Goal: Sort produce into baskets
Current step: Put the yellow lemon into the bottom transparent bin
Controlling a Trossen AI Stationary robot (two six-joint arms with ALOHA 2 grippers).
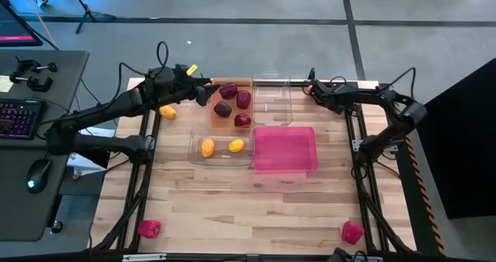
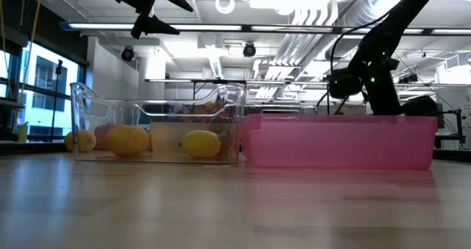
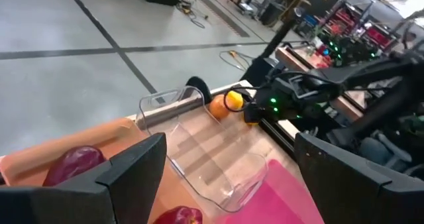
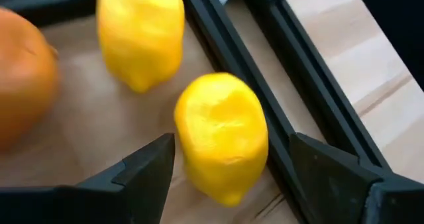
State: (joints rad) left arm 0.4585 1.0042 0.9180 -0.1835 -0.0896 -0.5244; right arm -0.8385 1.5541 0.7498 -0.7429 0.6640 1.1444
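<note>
Looking down from above, a pale wooden table with black frame rails stands on a grey concrete floor. A desk with a keyboard and mouse sits just beside the table's left side.

Four bins cluster near the table's middle. The translucent orange bin at the far side holds four dark maroon fruits. A clear bin, touching its right side, looks empty. In front, a second clear bin holds an orange piece and a yellow piece, and the larger pink bin sits to its right.

The left pincer hovers at the orange bin's far left corner, its fingers spread wide with nothing between them. An orange-yellow piece lies on the table under that arm. The right pincer reaches to the far edge, right of the clear bin, fingers wide apart around a yellow lemon without closing on it; a second yellow lemon and an orange fruit lie near.

Two pink-red pieces rest well apart at the near corners, one left, one right.

From table height, the room beyond shows white ducts, ceiling lights and windows.
</note>
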